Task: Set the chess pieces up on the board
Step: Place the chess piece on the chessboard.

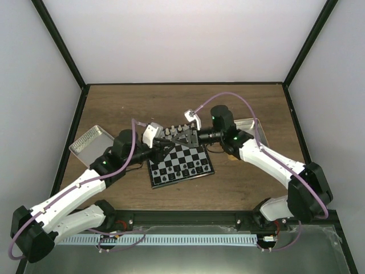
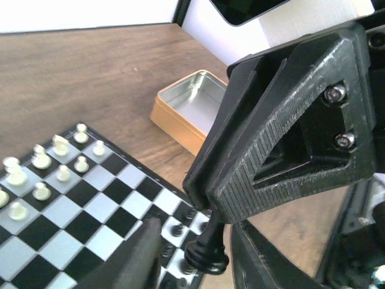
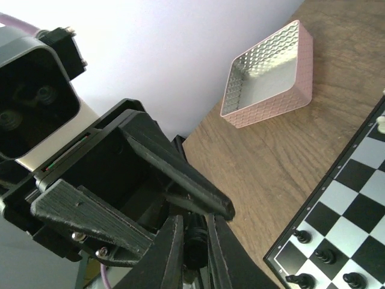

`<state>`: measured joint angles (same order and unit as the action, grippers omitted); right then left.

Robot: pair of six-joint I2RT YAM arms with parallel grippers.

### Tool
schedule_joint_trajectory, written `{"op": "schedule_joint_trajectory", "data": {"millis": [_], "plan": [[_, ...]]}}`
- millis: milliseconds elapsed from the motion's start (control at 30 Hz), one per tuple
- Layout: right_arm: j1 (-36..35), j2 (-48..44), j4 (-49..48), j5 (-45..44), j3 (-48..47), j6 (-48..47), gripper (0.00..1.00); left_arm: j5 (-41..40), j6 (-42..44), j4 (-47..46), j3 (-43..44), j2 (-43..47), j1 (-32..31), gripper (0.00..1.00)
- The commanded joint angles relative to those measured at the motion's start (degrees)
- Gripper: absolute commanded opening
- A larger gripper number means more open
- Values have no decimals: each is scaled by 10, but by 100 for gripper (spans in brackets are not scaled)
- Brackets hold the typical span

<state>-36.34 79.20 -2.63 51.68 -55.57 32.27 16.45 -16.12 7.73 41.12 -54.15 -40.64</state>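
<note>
Both grippers meet above the middle of the board's far half. My right gripper [image 3: 194, 224] is shut on the top of one black chess piece [image 2: 207, 256], which hangs from its fingers [image 2: 252, 174] well above the board. My left gripper [image 2: 195, 241] is open around that piece's base, with a gap on each side. The held piece [image 3: 195, 250] also shows between the right fingers in the right wrist view. Several black chess pieces [image 2: 177, 229] stand on the squares below. More black chess pieces [image 3: 325, 256] line the board's edge.
Cream pieces [image 2: 41, 159] stand in two rows at the board's other end. A metal tin [image 1: 88, 142] lies left of the board and another tin [image 1: 254, 128] lies right of it. White walls and a frame enclose the wooden table [image 1: 239, 182].
</note>
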Motion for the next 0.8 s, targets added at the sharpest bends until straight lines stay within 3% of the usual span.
{"op": "schedule_joint_trajectory", "data": {"millis": [0,167,400,567,767], "plan": [[1,-12,-13,-71,-1,7,4,-54,-2,-4,0,8,1,40],[-8,-9,-12,-191,11,-29,4,-139,-23,28,-3,50,1,60],[-78,2,2,-353,16,-100,4,-335,-59,80,2,164,1,72],[-135,8,2,-401,20,-141,4,-438,-68,99,17,220,1,75],[-213,29,8,-455,26,-186,4,-512,-103,127,23,226,1,76]]}}
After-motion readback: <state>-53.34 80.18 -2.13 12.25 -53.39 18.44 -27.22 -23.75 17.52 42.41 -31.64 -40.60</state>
